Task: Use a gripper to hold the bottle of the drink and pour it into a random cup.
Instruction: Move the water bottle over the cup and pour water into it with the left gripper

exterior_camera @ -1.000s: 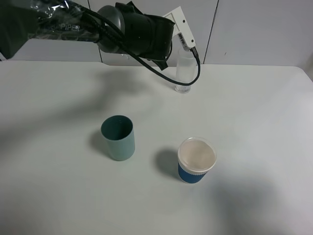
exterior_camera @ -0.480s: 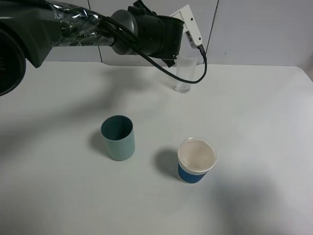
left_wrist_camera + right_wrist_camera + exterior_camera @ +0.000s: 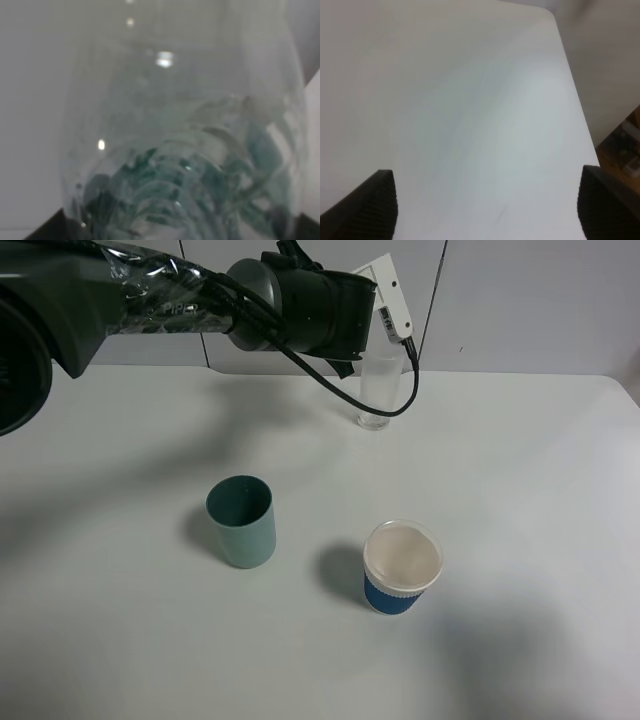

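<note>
Because the small clear plastic bottle with a dark green label looks light, thin-walled and slick, I judge a hard squeeze would dent it, so the labelled middle is the place to hold. It sits pinched between the fingers of the black left gripper, in the air close over the tall clear glass tumbler at the back of the white table. The right gripper has its fingers spread, holding nothing.

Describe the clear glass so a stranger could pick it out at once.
On the white table, look near the far edge, beneath the black robot arm. The tall glass stands there: see-through, unlike the teal cup and blue-sleeved paper cup nearer.
</note>
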You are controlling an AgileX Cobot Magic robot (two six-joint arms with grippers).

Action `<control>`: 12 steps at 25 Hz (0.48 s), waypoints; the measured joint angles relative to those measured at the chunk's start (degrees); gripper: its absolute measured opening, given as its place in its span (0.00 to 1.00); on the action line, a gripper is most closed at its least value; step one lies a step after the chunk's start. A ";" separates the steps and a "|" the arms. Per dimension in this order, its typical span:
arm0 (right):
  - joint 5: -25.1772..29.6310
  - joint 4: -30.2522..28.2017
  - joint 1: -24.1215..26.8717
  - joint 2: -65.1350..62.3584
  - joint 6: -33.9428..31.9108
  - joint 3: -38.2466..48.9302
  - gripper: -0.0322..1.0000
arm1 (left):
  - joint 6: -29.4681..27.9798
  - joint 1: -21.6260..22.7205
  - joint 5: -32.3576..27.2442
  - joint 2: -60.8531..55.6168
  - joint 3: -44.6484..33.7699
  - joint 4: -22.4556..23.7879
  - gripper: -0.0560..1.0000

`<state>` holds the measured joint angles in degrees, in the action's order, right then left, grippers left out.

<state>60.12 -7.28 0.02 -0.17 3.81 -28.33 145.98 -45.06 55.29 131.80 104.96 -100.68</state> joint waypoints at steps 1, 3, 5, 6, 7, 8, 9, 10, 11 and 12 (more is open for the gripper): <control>0.00 0.00 0.00 0.00 0.00 0.00 0.75 | 0.71 0.00 0.00 0.00 0.00 0.00 0.52; 0.00 0.00 0.00 0.00 0.00 0.00 0.75 | 2.17 0.00 0.00 0.00 0.00 0.00 0.52; 0.00 0.00 0.00 0.00 0.00 0.00 0.75 | 3.72 0.00 0.24 0.00 0.00 0.00 0.52; 0.00 0.00 0.00 0.00 0.00 0.00 0.75 | 4.11 0.00 0.29 0.00 0.00 0.00 0.52; 0.00 0.00 0.00 0.00 0.00 0.00 0.75 | 4.54 0.00 0.39 0.00 0.00 0.00 0.52; 0.00 0.00 0.00 0.00 0.00 0.00 0.75 | 4.74 0.00 0.49 0.00 0.00 0.00 0.52; 0.00 0.00 0.00 0.00 0.00 0.00 0.75 | 4.88 0.00 0.61 0.00 0.00 0.00 0.52; 0.00 0.00 0.00 0.00 0.00 0.00 0.75 | 4.89 0.00 0.77 0.00 0.00 0.00 0.52; 0.00 0.00 0.00 0.00 0.00 0.00 0.75 | 4.93 0.00 0.91 0.00 0.00 0.00 0.52; 0.00 0.00 0.00 0.00 0.00 0.00 0.75 | 4.93 0.00 0.89 0.00 0.00 0.00 0.52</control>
<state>60.12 -7.28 0.02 -0.17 3.81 -28.33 150.91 -45.06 56.18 131.80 104.96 -100.68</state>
